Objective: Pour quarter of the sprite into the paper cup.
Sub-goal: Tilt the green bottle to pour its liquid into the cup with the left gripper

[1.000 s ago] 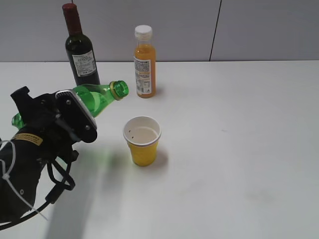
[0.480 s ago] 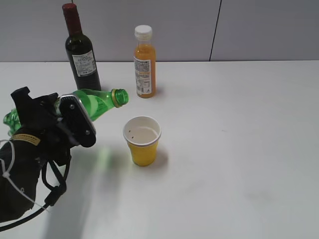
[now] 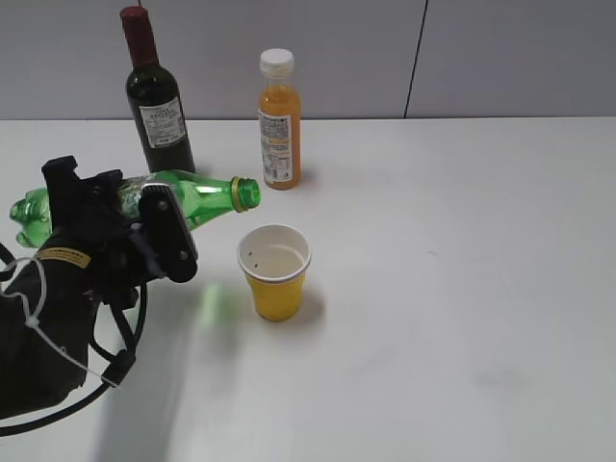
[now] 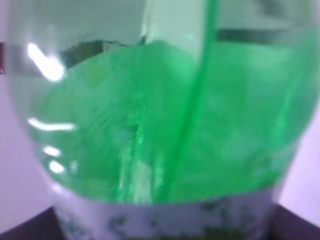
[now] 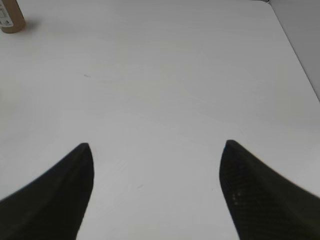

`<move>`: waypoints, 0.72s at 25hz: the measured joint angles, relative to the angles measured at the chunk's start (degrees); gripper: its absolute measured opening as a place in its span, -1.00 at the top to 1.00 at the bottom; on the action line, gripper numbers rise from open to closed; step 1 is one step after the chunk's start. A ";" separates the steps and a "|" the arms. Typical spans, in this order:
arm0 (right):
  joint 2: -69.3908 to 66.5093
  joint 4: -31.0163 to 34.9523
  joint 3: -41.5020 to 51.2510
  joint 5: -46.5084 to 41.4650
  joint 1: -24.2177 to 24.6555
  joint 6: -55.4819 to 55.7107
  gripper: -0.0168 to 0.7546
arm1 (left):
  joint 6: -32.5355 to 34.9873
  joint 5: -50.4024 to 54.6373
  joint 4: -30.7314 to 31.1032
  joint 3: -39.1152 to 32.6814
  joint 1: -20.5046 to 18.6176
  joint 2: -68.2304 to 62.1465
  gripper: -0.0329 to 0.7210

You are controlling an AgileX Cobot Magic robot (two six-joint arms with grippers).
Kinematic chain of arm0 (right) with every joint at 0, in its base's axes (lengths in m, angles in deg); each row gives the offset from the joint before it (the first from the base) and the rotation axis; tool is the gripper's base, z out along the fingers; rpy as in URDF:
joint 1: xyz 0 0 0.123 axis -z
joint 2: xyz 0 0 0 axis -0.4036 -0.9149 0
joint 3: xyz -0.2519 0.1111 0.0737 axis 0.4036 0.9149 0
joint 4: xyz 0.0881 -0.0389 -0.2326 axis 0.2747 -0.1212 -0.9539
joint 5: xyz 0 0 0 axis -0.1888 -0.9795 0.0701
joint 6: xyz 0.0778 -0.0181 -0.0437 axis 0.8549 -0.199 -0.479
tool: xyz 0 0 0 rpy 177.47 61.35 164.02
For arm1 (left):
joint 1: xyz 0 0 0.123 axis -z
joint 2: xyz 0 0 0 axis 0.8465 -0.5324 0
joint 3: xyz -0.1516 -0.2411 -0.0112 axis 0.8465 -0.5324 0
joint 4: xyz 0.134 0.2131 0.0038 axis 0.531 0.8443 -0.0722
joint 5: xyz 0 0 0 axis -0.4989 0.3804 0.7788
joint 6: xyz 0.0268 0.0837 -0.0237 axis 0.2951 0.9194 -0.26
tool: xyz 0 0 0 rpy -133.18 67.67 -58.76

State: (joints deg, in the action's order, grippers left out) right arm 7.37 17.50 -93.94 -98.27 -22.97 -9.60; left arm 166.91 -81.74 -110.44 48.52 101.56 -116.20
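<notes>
The sprite (image 3: 197,200) is a green plastic bottle held almost level in my left gripper (image 3: 144,226), which is shut on its middle. Its open mouth points right, just up and left of the paper cup (image 3: 275,272), with a gap between them. The cup is yellow with a white inside and stands upright on the table. The left wrist view is filled by the green bottle (image 4: 165,120). My right gripper (image 5: 156,150) is open and empty over bare table; it does not show in the exterior view.
A dark wine bottle with a red cap (image 3: 157,96) and an orange juice bottle with a white cap (image 3: 279,123) stand at the back, behind the sprite and cup. The white table (image 3: 452,269) stretches to the right.
The bottle has tipped further toward level, its base rising at the left and its mouth moving right and lower, closer to the cup. My left arm has turned a little.
</notes>
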 joint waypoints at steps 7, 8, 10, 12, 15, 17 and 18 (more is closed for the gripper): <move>0.00 0.00 0.00 0.00 0.00 0.00 -0.58 | 2.40 0.00 0.07 0.00 0.00 0.00 -0.27; 0.00 0.00 0.00 0.00 0.00 0.00 -0.58 | 2.78 0.00 0.07 0.00 0.00 0.00 -0.27; 0.00 0.00 0.00 0.00 0.00 0.00 -0.58 | 3.14 0.00 0.07 0.00 0.00 0.00 -0.27; 0.00 0.00 0.00 0.00 0.00 0.00 -0.58 | 3.46 0.00 0.07 0.00 0.00 0.00 -0.27; 0.00 0.00 0.00 0.00 0.00 0.00 -0.58 | 4.78 -0.02 0.07 0.00 0.00 0.00 -0.27; 0.00 0.00 0.00 0.00 0.00 0.00 -0.58 | 5.91 -0.08 0.07 0.00 0.00 0.00 -0.27; 0.00 0.00 0.00 0.00 0.00 0.00 -0.58 | 6.24 -0.07 0.07 0.00 0.00 0.00 -0.27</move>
State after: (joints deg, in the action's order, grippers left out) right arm 7.37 17.50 -93.94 -98.27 -22.97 -9.60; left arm 173.15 -81.81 -110.37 48.52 101.56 -116.20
